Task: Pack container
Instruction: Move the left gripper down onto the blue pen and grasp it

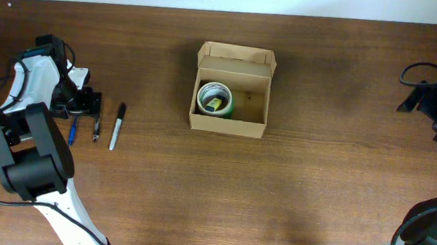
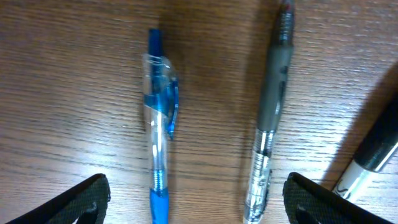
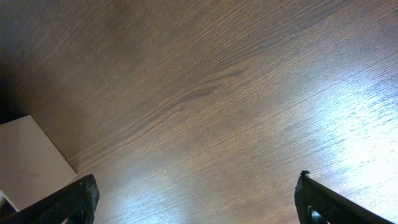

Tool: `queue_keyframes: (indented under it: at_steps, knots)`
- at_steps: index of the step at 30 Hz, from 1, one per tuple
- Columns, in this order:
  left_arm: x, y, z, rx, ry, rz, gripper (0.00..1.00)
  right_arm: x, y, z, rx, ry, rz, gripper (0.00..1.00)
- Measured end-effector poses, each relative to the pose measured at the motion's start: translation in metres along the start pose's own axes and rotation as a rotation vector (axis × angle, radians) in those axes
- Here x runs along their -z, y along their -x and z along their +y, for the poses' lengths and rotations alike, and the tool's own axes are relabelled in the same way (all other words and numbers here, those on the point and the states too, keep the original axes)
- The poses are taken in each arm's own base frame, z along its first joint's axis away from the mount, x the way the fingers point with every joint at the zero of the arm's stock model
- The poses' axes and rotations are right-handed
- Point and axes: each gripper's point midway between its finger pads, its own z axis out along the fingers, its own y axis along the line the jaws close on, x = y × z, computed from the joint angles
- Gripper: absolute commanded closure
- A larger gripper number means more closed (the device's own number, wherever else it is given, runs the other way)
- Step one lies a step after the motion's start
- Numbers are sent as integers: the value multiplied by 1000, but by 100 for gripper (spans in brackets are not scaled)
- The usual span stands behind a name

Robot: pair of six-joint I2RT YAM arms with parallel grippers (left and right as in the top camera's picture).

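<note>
Container looks like light, soft cardboard, best held by one wall; left gripper and right gripper are wide open, empty.

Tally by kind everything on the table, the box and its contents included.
Pens: 2 (blue pen, grey pen)
Marker: 1
Cardboard box: 1
Tape roll: 1
Small yellow item inside the roll, unidentifiable: 1
Total: 6

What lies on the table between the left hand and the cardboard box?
Overhead view: a black marker lies between the left hand and the cardboard box; the rest is bare table.
</note>
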Motion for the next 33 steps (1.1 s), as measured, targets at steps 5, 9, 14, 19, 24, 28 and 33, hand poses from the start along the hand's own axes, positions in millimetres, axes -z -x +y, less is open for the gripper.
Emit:
queue_keyframes:
  at_steps: [5, 9, 14, 19, 24, 28, 33]
  knots:
    - [-2, 4, 2, 6, 0, -14, 11, 0, 0, 0, 1, 0, 1, 1]
    - [-10, 1, 1, 5, -11, 10, 11, 0, 0, 0, 0, 0, 0, 1]
    - [-13, -2, 0, 3, -17, 23, 44, 0, 0, 0, 0, 0, 0, 1]
    - [-11, -5, -6, -2, -46, 37, 36, 0, 1, 0, 1, 0, -3, 1]
    - [-3, 2, -5, 1, -48, 19, 30, 0, 1, 0, 1, 1, -4, 1]
    - [-2, 3, -4, 1, -46, 13, 28, 0, 2, 0, 1, 1, -6, 1]
    - [-2, 4, 1, -16, -18, 13, 28, 0, 2, 0, 1, 1, -7, 1]
